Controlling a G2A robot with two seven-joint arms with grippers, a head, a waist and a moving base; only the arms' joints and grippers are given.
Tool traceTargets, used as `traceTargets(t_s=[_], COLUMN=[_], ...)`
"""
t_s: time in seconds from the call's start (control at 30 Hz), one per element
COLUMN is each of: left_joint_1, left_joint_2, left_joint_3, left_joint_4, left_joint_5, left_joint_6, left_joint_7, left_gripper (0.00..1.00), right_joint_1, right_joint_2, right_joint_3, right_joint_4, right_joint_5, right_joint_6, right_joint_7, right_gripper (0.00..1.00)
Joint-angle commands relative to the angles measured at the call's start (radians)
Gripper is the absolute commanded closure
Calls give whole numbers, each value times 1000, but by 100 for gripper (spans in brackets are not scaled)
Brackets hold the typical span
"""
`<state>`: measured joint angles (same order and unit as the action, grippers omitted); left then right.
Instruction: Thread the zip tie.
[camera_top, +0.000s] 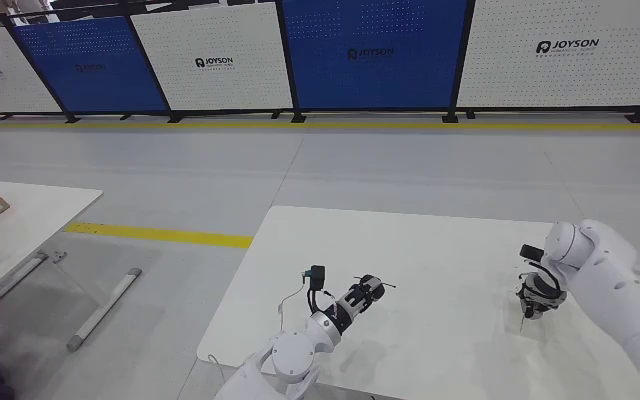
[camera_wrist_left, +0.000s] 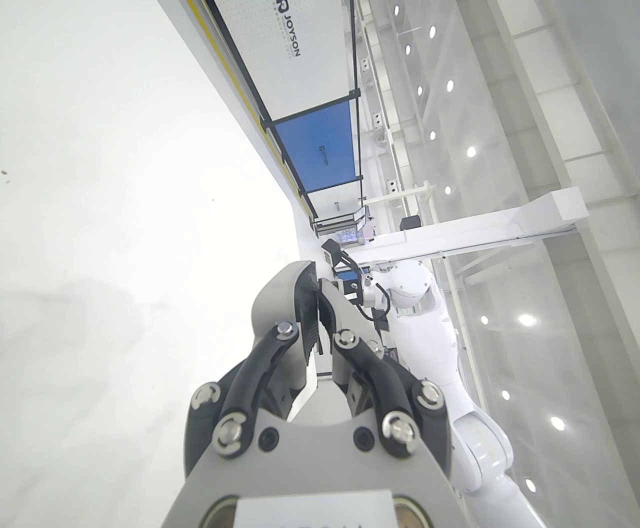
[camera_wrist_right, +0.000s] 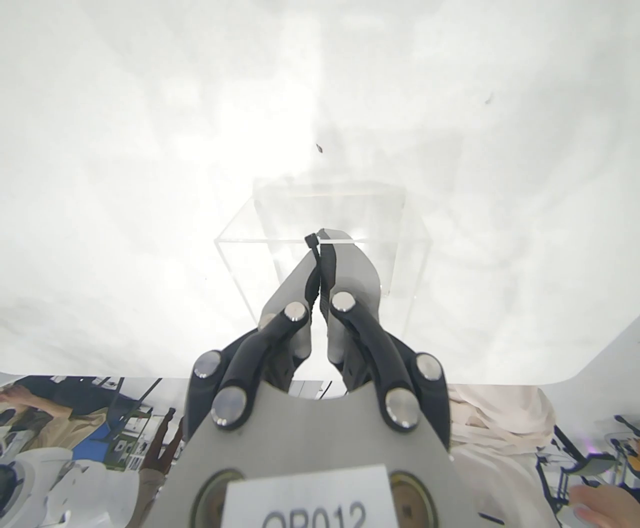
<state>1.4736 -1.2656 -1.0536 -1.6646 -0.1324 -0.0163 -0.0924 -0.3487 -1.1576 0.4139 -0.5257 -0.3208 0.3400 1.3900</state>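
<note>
Over the white counter (camera_top: 420, 250), near its right edge, my right gripper (camera_wrist_right: 320, 246) pinches the zip tie (camera_wrist_right: 311, 241) by its head above a clear box (camera_wrist_right: 240, 270), so I judge my left gripper (camera_wrist_left: 317, 292), pressed together well above the counter, should close in slowly, squarely aligned.

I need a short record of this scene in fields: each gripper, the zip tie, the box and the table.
left gripper: shut, high over the table
right gripper: shut on the zip tie
zip tie: black, its head sticks out past the fingertips
clear box: stands on the table, just beyond the right gripper's tips
table: white
</note>
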Motion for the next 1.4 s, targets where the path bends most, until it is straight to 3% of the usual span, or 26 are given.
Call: traceTargets(t_s=[0.0,0.43,0.47,0.53,0.77,1.37], left_joint_1=[0,0,0,0,0,0], left_joint_2=[0,0,0,0,0,0], left_joint_3=[0,0,0,0,0,0], left_joint_4=[0,0,0,0,0,0], left_joint_5=[0,0,0,0,0,0], left_joint_6=[0,0,0,0,0,0], left_joint_7=[0,0,0,0,0,0], left_gripper=[100,100,100,100,100,100], right_joint_1=[2,2,1,-1,-1,-5], right_joint_2=[-2,1,1,1,4,5], right_joint_3=[-1,1,1,1,1,-3], right_joint_4=[4,1,0,-2,-11,-14], right_joint_5=[0,-11,-12,-14,-14,-11], right_joint_6=[0,0,0,0,-2,0], right_joint_7=[0,0,0,0,0,0], right_gripper=[100,100,97,80,68,74])
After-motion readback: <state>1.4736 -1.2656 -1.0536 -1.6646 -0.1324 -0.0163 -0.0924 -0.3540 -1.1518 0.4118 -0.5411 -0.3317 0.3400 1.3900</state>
